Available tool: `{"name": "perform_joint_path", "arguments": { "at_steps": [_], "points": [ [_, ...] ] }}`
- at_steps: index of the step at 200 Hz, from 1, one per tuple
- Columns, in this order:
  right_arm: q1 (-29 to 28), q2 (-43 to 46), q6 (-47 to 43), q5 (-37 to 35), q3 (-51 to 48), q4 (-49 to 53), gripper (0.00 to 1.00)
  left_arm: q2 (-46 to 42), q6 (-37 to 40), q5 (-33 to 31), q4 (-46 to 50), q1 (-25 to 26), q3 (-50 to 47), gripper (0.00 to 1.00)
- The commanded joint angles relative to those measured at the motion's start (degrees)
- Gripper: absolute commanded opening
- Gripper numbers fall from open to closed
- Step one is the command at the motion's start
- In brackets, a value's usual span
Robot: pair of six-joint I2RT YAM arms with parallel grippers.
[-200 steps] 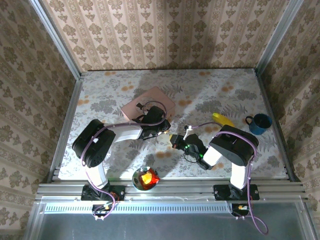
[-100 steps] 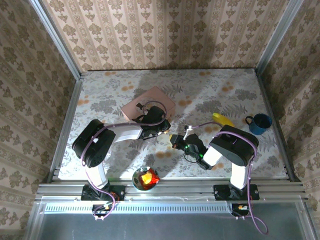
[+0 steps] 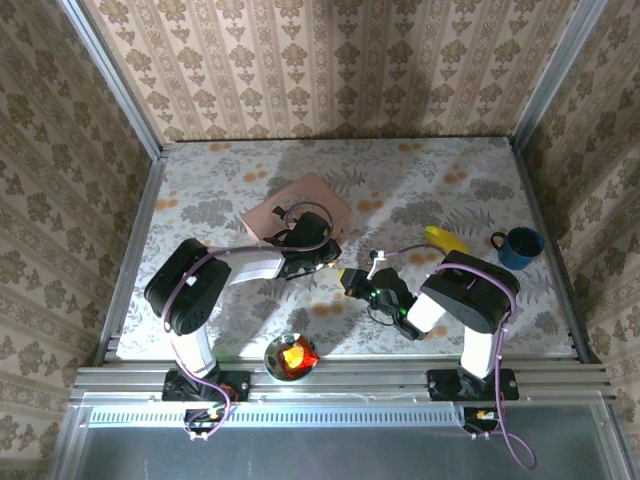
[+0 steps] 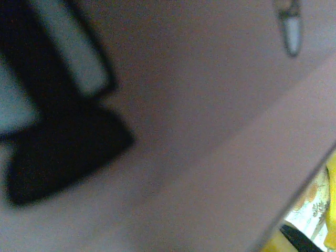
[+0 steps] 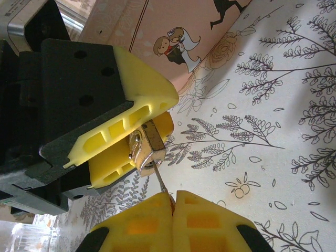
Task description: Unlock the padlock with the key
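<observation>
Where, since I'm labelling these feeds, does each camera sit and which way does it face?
Top external: above and behind the robot, looking down on the table; left arm and right arm show.
Left wrist: on the left arm, close against the blurred pink box.
Right wrist: on the right arm, facing the right gripper, shut on the key, and the left gripper holding the padlock.
Shared: the pink box.

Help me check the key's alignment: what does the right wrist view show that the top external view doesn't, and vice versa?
Right wrist: the brass padlock clamped in the left pincer, and the key, a thin shaft pinched in the shut right pincer, meeting the padlock's lower end.
Top external: a blue mug, a yellow banana-shaped object, and a bowl at the near edge.
Both: the pink box and the floral table.
</observation>
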State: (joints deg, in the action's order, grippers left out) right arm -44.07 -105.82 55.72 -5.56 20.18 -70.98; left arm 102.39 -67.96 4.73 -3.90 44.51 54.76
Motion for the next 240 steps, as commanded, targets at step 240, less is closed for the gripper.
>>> {"name": "perform_joint_path", "arguments": {
  "at_steps": [240],
  "points": [
    [2.03,-0.87,-1.85,3.37,5.3,-2.85,0.0,2.29,-0.81,6.65,-0.15,0.83,0.43,0.0]
  ]
}}
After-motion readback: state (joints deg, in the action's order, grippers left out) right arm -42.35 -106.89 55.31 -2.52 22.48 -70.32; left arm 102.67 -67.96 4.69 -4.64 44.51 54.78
